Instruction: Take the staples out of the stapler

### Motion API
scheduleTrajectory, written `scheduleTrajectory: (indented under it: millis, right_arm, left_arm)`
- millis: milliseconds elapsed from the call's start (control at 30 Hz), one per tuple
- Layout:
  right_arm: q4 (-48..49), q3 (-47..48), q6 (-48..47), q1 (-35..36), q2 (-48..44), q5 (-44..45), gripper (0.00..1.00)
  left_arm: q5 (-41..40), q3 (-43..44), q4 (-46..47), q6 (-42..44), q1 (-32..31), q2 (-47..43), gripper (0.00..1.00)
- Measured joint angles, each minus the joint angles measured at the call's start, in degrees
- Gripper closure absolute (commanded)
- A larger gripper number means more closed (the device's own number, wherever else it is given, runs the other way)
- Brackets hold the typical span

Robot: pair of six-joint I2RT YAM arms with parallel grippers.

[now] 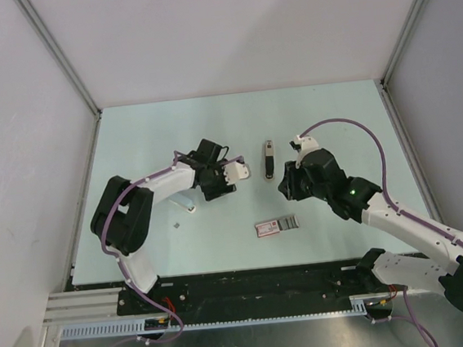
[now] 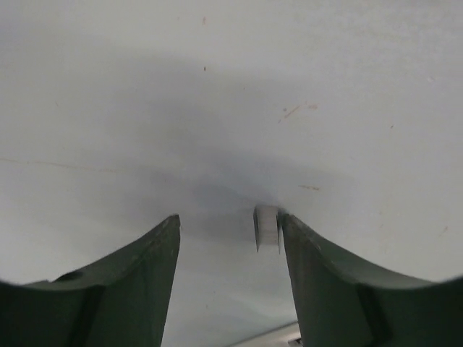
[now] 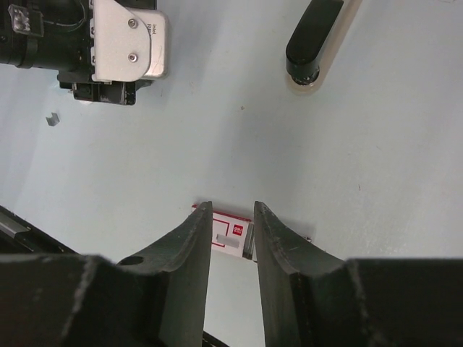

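Note:
The stapler (image 1: pixel 269 160) lies closed on the table, black with a pale base, between my two grippers; its end also shows in the right wrist view (image 3: pixel 313 37). My left gripper (image 1: pixel 219 187) points down at the table, left of the stapler. In the left wrist view it (image 2: pixel 228 225) is open, and a short silvery strip of staples (image 2: pixel 266 228) sits right against the inner side of its right fingertip (image 2: pixel 304 246). My right gripper (image 1: pixel 286 189) hangs right of the stapler. Its jaws (image 3: pixel 231 217) stand a narrow gap apart with nothing between them.
A flat pink-and-grey packet (image 1: pixel 276 227) lies near the front and shows just past my right fingertips (image 3: pixel 233 235). A tiny grey bit (image 1: pixel 177 225) lies left of it, and the right wrist view shows one too (image 3: pixel 51 119). Metal posts and walls frame the table.

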Motion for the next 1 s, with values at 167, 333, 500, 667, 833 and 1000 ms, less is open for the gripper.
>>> scheduleTrajectory:
  millis: [167, 333, 500, 667, 833, 1000]
  right_arm:
    - [0.0, 0.0, 0.0, -0.3, 0.0, 0.0, 0.72]
    - [0.0, 0.0, 0.0, -0.7, 0.0, -0.4, 0.74]
    - [0.0, 0.0, 0.0, -1.0, 0.0, -0.5, 0.75]
    - [-0.1, 0.0, 0.0, -1.4, -0.4, -1.1, 0.75]
    - [-0.1, 0.0, 0.0, -2.1, -1.3, -1.9, 0.77]
    - [-0.4, 0.0, 0.0, -2.4, -2.2, -2.0, 0.78]
  left_arm:
    - [0.2, -0.4, 0.2, 0.0, 0.0, 0.0, 0.52]
    - [0.1, -0.9, 0.3, 0.0, 0.0, 0.0, 0.68]
    - [0.2, -1.0, 0.3, 0.0, 0.0, 0.0, 0.76]
    - [0.2, -1.0, 0.0, -0.2, 0.0, 0.0, 0.84]
    - [0.1, -0.6, -0.9, -1.0, 0.0, 0.0, 0.97]
    - [0.3, 0.6, -4.5, -2.3, 0.0, 0.0, 1.00]
